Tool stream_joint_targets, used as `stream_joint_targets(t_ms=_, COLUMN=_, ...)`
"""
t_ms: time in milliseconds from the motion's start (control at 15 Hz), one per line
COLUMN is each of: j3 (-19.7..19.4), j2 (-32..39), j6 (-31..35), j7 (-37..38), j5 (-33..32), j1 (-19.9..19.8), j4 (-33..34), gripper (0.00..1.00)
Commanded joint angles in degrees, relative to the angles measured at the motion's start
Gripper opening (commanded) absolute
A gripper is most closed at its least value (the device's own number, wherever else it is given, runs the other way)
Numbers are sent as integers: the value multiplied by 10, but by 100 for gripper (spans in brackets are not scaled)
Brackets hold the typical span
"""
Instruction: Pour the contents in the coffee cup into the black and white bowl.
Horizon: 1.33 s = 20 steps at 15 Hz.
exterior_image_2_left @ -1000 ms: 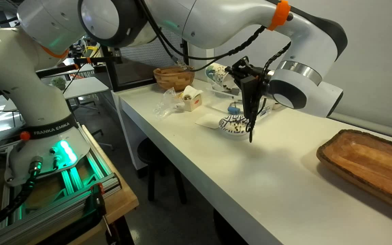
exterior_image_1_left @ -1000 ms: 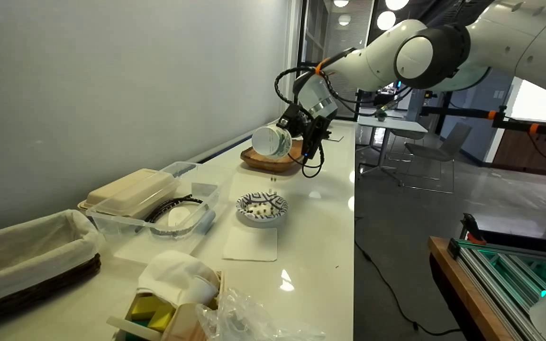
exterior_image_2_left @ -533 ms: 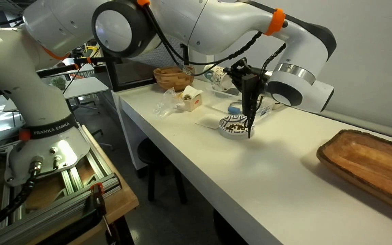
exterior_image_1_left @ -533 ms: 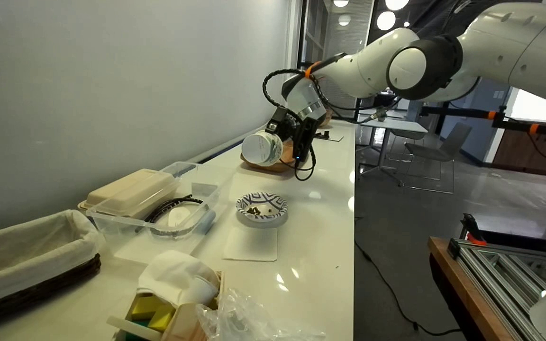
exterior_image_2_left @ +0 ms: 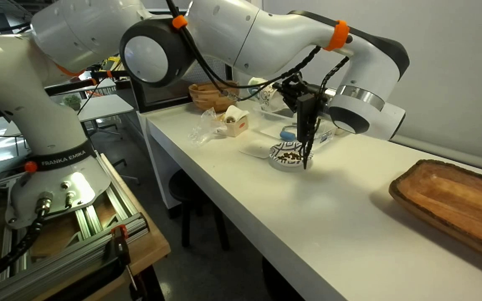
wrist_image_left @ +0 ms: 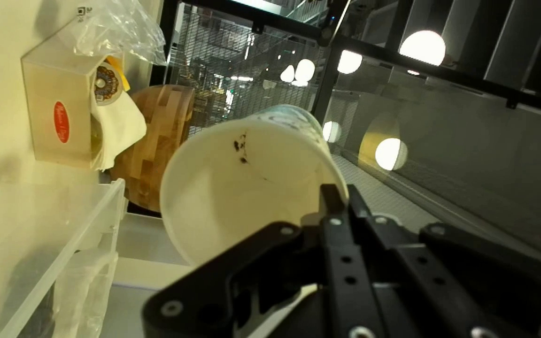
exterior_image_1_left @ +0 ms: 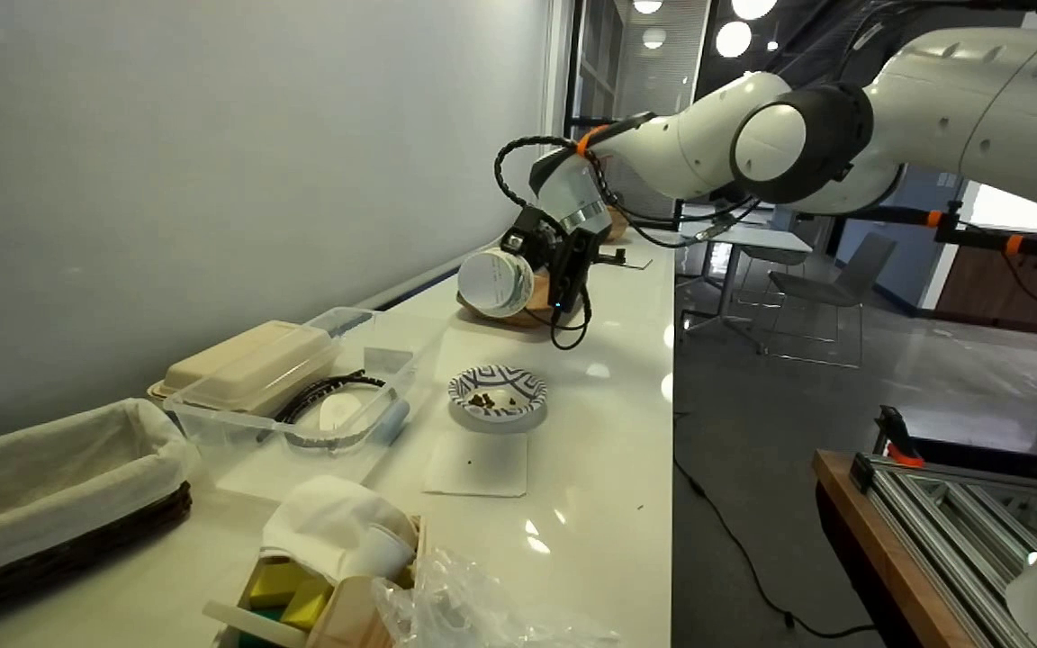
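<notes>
White counter (exterior_image_2_left: 349,234), long; arm (exterior_image_2_left: 283,37) reaching out over it. Wooden tray (exterior_image_2_left: 458,188) near right in an exterior view, well apart from the bowl (exterior_image_1_left: 529,389). Lined basket (exterior_image_1_left: 77,544) near left in an exterior view; clear bin (exterior_image_1_left: 239,450) just past it, left of the bowl. Small red-labelled box (exterior_image_2_left: 237,127) on the counter, farther off than the bowl in an exterior view. Black gripper (wrist_image_left: 344,197): jaws pinching the cup (wrist_image_left: 247,183) at its rim, one inside, one outside. Cup up in the air, tipped on its side, higher than the bowl in both exterior views; can't tell if straight over it. Wrist view looks into its mouth. Bowl upright on the counter, dark-and-white pattern around the rim. White sheet (exterior_image_1_left: 482,472) flat on the bowl's near side in an exterior view, just beside it. Brown bits (exterior_image_2_left: 289,156) lie in the bowl, mostly bunched. A few dark specks (wrist_image_left: 236,146) on the cup's inner side. One dark crumb (exterior_image_1_left: 469,463) on the sheet.
</notes>
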Motion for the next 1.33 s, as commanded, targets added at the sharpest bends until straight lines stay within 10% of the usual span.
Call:
stream_joint_targets(t_ms=0, j3=90, j2=31, j6=0, j7=16, j5=-57, j1=-40, j4=23, gripper=1)
stream_joint_targets(t_ms=400, j3=142, j2=52, j6=0, j7=24, j5=-106, j1=-67, j4=39, gripper=1)
stream_joint_targets(t_ms=1267, j3=114, j2=74, j6=18, j7=34, j5=-70, j1=-47, j4=97, gripper=1)
